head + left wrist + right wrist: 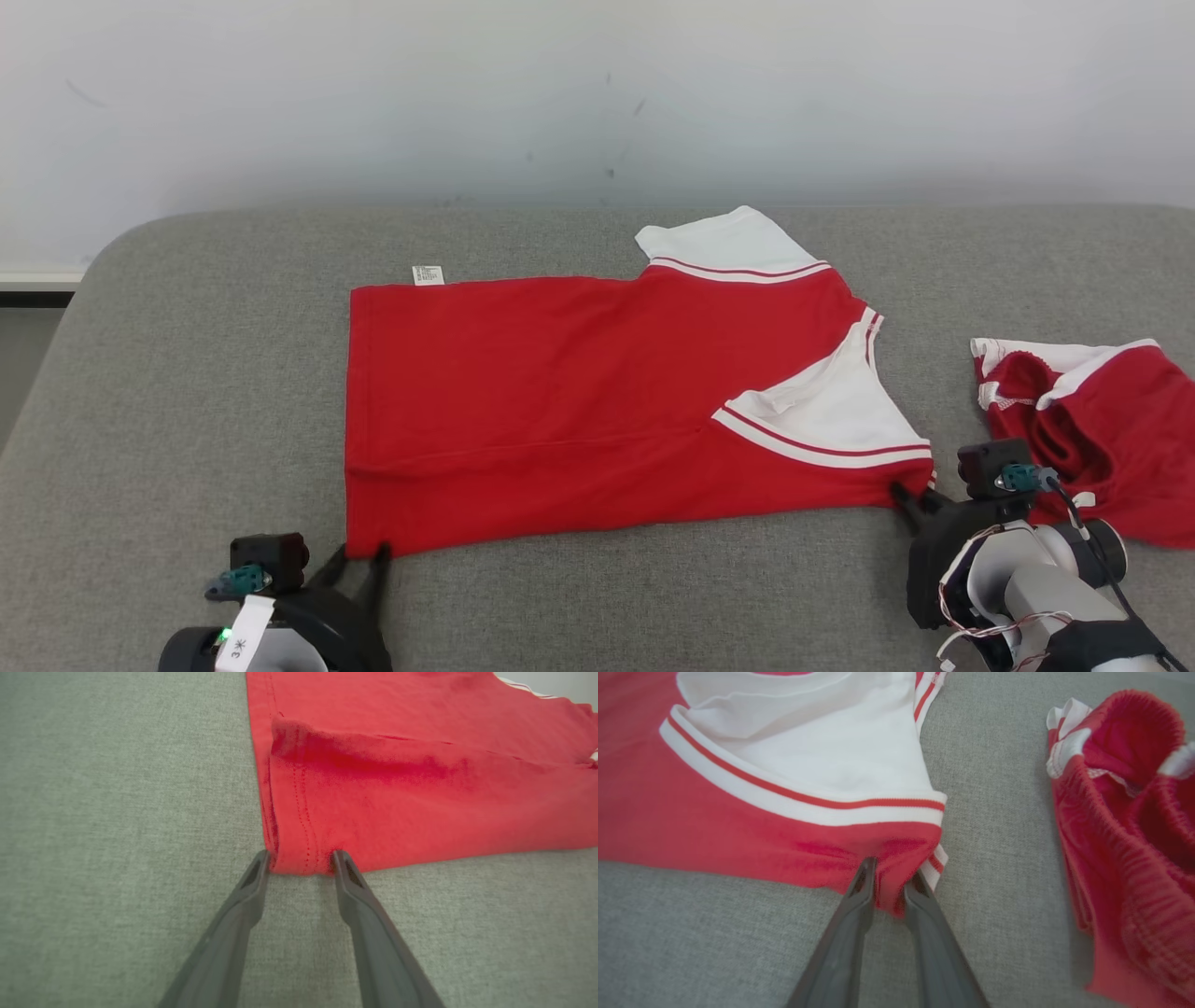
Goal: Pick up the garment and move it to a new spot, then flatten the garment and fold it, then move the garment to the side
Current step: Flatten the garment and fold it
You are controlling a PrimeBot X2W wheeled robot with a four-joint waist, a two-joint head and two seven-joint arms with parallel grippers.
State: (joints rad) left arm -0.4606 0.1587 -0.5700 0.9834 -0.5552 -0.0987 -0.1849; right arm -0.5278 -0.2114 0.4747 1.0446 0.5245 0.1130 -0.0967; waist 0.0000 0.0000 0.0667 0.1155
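Note:
The garment point(579, 401) is a red shirt with white, red-striped sleeves, spread flat on the grey cushioned surface point(187, 373). My left gripper point(359, 558) is at its near left corner. In the left wrist view the left gripper point(301, 858) stands open, its two fingertips either side of the hem corner of the garment point(420, 788), the cloth unbunched. My right gripper point(910, 499) is at the near right corner below the sleeve. In the right wrist view the right gripper point(892, 877) has its fingers drawn close, with a bunched fold of the garment point(738, 812) pinched between them.
A second red and white piece of clothing point(1092, 429) lies crumpled to the right, close to my right arm, and its elastic waistband point(1125, 812) shows in the right wrist view. A pale wall point(560, 93) runs behind. The surface's rounded edge drops off at the far left.

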